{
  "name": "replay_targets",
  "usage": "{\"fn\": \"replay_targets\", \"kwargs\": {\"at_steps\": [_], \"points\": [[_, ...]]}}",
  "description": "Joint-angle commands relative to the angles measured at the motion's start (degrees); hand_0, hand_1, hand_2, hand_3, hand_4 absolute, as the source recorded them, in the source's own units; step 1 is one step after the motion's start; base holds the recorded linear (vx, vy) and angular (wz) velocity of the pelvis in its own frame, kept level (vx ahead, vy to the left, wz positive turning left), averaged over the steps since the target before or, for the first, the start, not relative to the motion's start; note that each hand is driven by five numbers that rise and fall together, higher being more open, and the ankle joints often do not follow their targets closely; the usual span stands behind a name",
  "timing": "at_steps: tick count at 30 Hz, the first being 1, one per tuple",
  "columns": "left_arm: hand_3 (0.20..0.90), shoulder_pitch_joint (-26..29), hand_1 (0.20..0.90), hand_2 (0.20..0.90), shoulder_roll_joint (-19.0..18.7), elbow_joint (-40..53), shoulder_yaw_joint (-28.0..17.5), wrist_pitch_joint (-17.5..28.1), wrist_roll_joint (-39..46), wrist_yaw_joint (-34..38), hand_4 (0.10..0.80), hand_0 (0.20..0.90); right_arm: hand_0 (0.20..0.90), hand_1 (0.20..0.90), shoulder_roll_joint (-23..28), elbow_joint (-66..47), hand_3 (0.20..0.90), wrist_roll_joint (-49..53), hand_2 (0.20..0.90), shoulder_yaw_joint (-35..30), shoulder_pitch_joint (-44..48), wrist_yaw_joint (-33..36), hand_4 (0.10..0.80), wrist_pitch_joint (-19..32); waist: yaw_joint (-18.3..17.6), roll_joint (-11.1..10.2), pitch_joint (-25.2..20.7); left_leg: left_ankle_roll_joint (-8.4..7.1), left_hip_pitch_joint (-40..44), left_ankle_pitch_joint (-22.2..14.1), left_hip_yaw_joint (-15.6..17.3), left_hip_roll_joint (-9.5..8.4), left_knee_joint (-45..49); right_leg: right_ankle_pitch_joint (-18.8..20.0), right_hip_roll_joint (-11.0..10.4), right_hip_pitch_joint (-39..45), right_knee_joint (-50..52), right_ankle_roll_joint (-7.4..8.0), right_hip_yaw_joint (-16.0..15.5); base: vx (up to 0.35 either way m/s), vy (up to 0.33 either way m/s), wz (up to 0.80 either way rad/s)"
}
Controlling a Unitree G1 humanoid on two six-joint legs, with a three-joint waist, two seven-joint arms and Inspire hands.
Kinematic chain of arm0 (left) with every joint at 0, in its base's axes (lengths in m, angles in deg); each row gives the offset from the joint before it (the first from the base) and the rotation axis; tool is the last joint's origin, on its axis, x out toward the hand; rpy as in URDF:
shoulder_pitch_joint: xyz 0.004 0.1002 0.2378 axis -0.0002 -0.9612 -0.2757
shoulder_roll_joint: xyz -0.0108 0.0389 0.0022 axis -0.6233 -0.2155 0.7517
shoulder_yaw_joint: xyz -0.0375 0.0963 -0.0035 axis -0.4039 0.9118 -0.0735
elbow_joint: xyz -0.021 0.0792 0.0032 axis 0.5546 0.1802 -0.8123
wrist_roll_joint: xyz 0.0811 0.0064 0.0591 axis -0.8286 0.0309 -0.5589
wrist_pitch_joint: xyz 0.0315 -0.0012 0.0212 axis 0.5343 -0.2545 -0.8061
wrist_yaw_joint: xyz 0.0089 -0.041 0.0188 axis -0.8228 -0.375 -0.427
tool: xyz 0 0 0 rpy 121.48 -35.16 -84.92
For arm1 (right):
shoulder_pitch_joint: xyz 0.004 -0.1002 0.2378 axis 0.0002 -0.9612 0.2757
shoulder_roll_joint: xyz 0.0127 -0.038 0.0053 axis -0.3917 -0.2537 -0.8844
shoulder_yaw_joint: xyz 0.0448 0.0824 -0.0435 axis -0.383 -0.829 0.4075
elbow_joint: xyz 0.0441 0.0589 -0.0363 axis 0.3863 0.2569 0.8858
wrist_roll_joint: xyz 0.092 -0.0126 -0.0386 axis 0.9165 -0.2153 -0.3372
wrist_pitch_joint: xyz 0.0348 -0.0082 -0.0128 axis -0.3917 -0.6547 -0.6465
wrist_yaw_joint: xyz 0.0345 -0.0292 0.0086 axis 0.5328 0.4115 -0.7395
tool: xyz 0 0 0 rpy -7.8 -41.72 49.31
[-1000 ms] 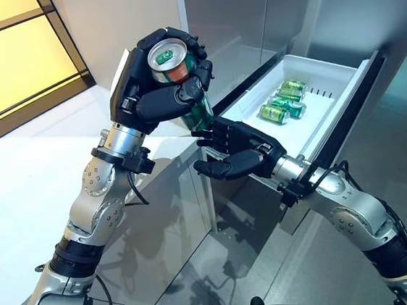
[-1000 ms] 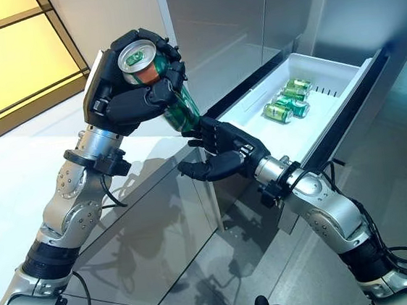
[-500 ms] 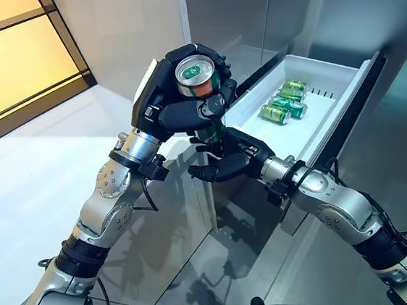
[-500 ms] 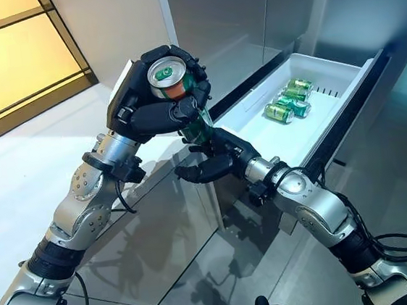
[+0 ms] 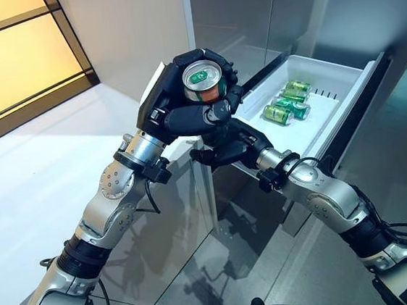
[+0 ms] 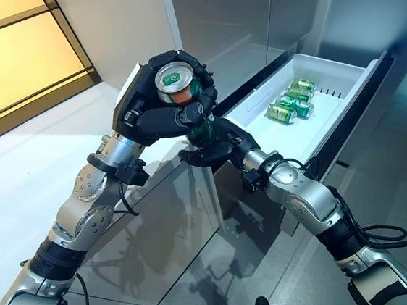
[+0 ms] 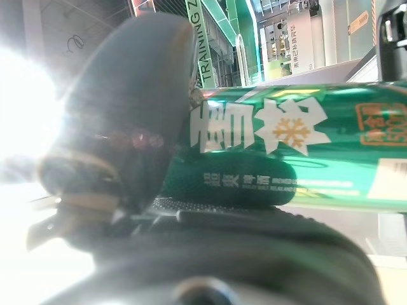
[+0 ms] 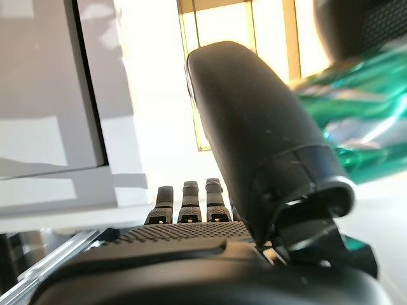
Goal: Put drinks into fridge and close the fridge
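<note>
The left hand (image 5: pixel 180 107) is raised in front of the fridge with its fingers and thumb curled round a green can (image 5: pixel 203 83), gripping it by the side so that the silver top with its green tab faces up toward the head camera; in the left wrist view the thumb presses across the can's green wall (image 7: pixel 299 159). Directly beneath it, just under the can's lower end, the right hand (image 6: pixel 214 150) is turned palm sideways with its fingers spread and relaxed, holding nothing; whether it touches the can's base cannot be told, though its own wrist view shows the can's green body (image 8: pixel 356 108) close past the thumb. Beyond both hands, to their right, the white fridge drawer (image 5: pixel 311 137) stands pulled out, its dark front panel on the side away from the hands. Four more green cans (image 5: pixel 286 104) lie on their sides close together near the far end of the drawer floor, well apart from the held can. Grey fridge panels (image 5: pixel 239 10) rise behind the hands.
</note>
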Motion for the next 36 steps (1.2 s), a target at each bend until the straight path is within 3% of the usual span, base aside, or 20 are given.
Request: {"fn": "replay_targets", "kwargs": {"at_steps": [1, 17, 36], "points": [[0.2, 12.77, 0.3, 0.3, 0.95, 4.58, -2.31, 6.69, -0.18, 0.43, 0.1, 0.3, 0.9, 0.9, -3.34, -0.7, 0.9, 0.94, 0.9, -2.6, 7.36, 0.57, 0.8, 5.39, 0.57, -3.15, -6.23, 3.47, -2.35, -2.51, 0.66, -3.9, 0.11, -0.86, -1.48, 1.13, 0.23, 3.38, 2.34, 0.0, 0.0, 0.0], [0.2, 11.63, 0.3, 0.3, 0.13, 1.57, -3.14, 4.91, -3.03, 1.21, 0.1, 0.3, 0.9, 0.9, -1.06, -7.2, 0.9, 1.59, 0.9, -4.36, 9.16, -5.38, 0.8, 8.39, 0.28, -3.38, -6.1, 3.27, -2.3, -2.46, 1.55, -3.74, 0.11, -0.95, -1.13, 1.0, 0.23, 3.38, 2.4, 0.0, 0.0, 0.0], [0.2, 10.67, 0.3, 0.3, 0.53, -0.89, -3.54, 3.67, -3.84, 2.22, 0.1, 0.3, 0.9, 0.9, 0.76, -10.97, 0.9, 3.69, 0.9, -5.67, 10.22, -7.59, 0.8, 6.46, -0.24, -3.54, -6.17, 3.22, -2.24, -2.27, 1.84, -3.46, 0.11, -1.0, -0.67, 0.97, 0.23, 3.12, 2.89, 0.001, -0.002, 0.0]]}}
